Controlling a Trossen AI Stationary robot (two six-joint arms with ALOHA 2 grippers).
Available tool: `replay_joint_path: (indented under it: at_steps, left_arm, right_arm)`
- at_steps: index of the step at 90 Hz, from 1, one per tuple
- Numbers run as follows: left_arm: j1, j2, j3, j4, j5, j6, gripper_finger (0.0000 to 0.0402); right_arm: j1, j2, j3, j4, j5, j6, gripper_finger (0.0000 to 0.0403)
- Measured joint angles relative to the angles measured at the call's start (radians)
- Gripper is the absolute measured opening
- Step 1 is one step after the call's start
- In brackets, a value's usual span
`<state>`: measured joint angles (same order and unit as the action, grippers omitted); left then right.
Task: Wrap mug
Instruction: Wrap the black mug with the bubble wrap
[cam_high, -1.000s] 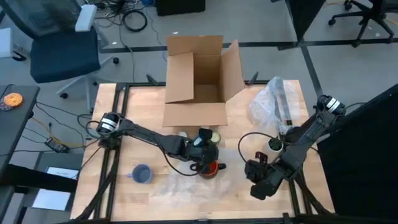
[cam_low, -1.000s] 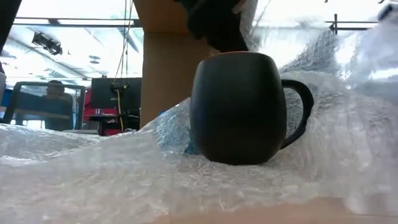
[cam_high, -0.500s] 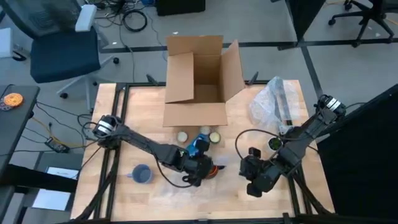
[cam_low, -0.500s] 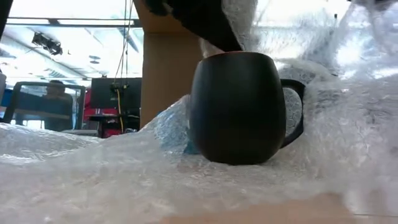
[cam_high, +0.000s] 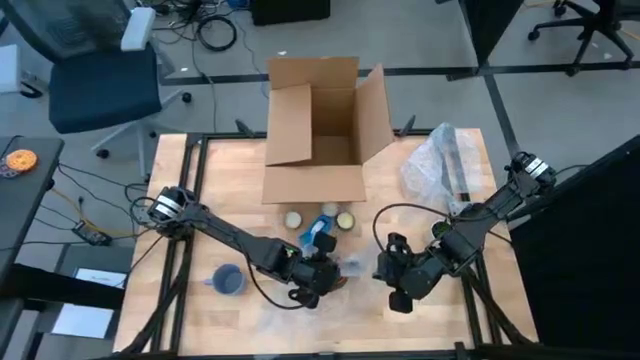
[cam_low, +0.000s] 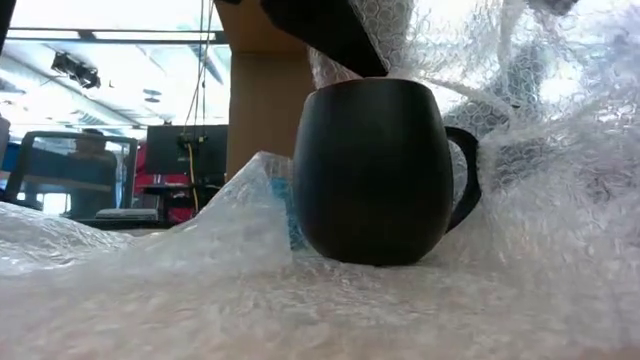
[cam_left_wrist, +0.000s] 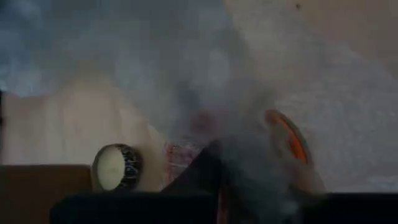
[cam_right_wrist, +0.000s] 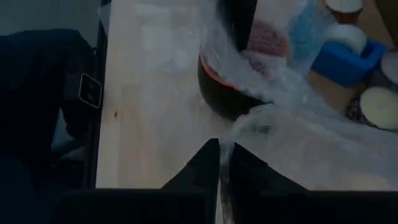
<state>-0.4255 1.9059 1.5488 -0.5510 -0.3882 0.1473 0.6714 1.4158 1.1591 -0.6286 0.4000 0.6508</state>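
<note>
The black mug (cam_low: 372, 172) stands upright on a bubble wrap sheet (cam_low: 300, 300) on the table (cam_high: 390, 195), in front of the open cardboard box (cam_high: 315, 125), handle turned toward the right arm. The left gripper (cam_high: 318, 275) sits right over the mug — whether its jaws are wide or narrow cannot be told. The right gripper (cam_right_wrist: 219, 163), just beside the mug, has its jaws pinched together on an edge of the bubble wrap sheet — lifted up against the mug.

Bubble wrap (cam_left_wrist: 186, 81) fogs the left wrist view (mug (cam_left_wrist: 283, 140) barely discernible), partly hiding the fingers.
</note>
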Motion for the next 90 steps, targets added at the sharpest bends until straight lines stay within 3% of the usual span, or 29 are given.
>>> replay_joint_path:
  at_steps: [12,31,50,75,90]
  left_arm:
    - [0.000,0.000,-0.001,-0.003,-0.002,0.002,0.0016]
    - [-0.003,-0.019,0.028,-0.017,-0.002,-0.002,0.0077]
    - [-0.030,-0.018,0.051,-0.103,0.108,-0.056,0.0129]
    - [-0.075,-0.018,0.051,-0.107,0.151,-0.076,0.0138]
    - [-0.075,-0.018,0.052,-0.121,0.036,-0.075,0.0138]
  right_arm:
    - [-0.008,0.000,0.000,0.000,-0.001,-0.008,0.0000]
    - [-0.014,0.000,0.000,-0.001,-0.003,-0.008,0.0000]
    - [-0.014,0.000,0.000,-0.001,-0.003,-0.008,0.0000]
    - [-0.023,0.000,0.000,0.002,-0.002,-0.024,0.0000]
    - [-0.032,0.000,0.000,0.005,-0.002,-0.027,0.0000]
